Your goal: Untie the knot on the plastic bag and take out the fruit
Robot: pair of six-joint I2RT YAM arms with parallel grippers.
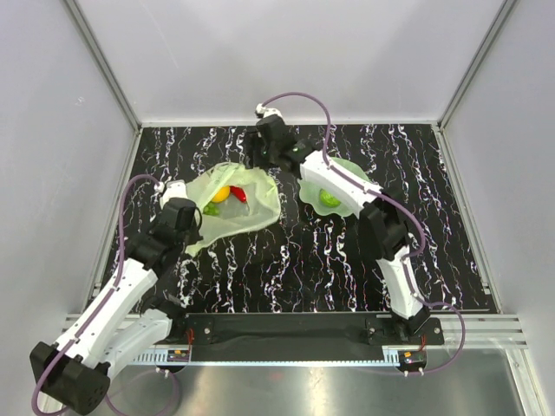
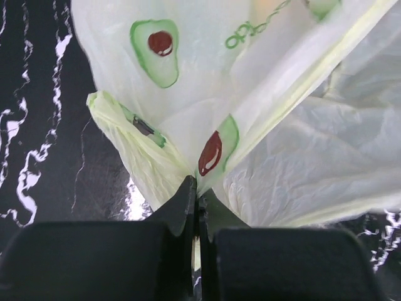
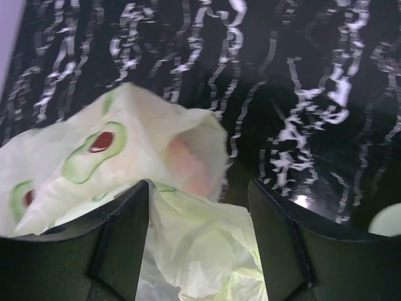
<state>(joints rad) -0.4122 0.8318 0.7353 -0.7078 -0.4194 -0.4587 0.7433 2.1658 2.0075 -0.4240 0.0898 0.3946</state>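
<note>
The left gripper [image 2: 197, 210] pinches a fold of the plastic bag [image 1: 251, 212] tight at centre-left of the overhead view, probably anchoring it so the mouth gapes. The right gripper [image 3: 199, 207] hangs wide apart over the bag's upper rim, holding nothing, apparently poised to reach the fruit [image 1: 222, 192] inside.

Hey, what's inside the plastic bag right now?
Inside the plastic bag lie a yellow-orange round fruit, a long red piece and a green piece beside them. The crumpled plastic covers whatever else may be in there.
</note>
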